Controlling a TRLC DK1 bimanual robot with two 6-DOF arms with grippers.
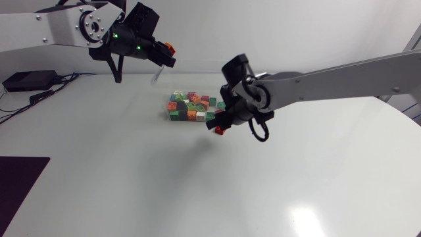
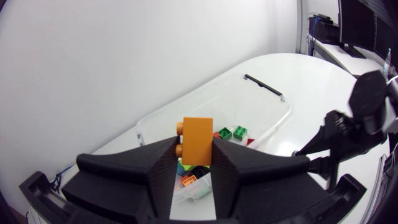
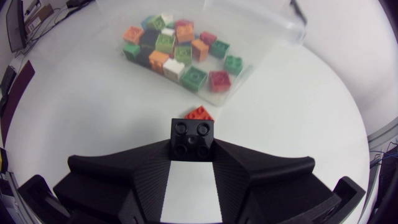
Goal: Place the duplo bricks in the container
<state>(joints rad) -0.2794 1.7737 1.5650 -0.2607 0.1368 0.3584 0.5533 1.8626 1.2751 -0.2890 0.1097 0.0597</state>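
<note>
Many duplo bricks (image 3: 177, 53) already sit in the clear container (image 2: 249, 102) on the table (image 3: 93, 118). The left end effector (image 2: 194, 155) is closed on an orange brick (image 2: 197, 140), up over the container. The right end effector (image 3: 193, 148) squeezes a black brick (image 3: 193, 135) beside the container. A red brick (image 3: 199, 113) shows just past it, outside the container. I think these three are left.

You have a white table (image 1: 131, 184) with a clear container (image 2: 249, 99) of mixed bricks (image 1: 191, 105) standing toward the middle of its far edge. A black box (image 1: 26, 80) with cables sits at the far left corner. A dark mat (image 1: 20, 191) lies at the near left.
</note>
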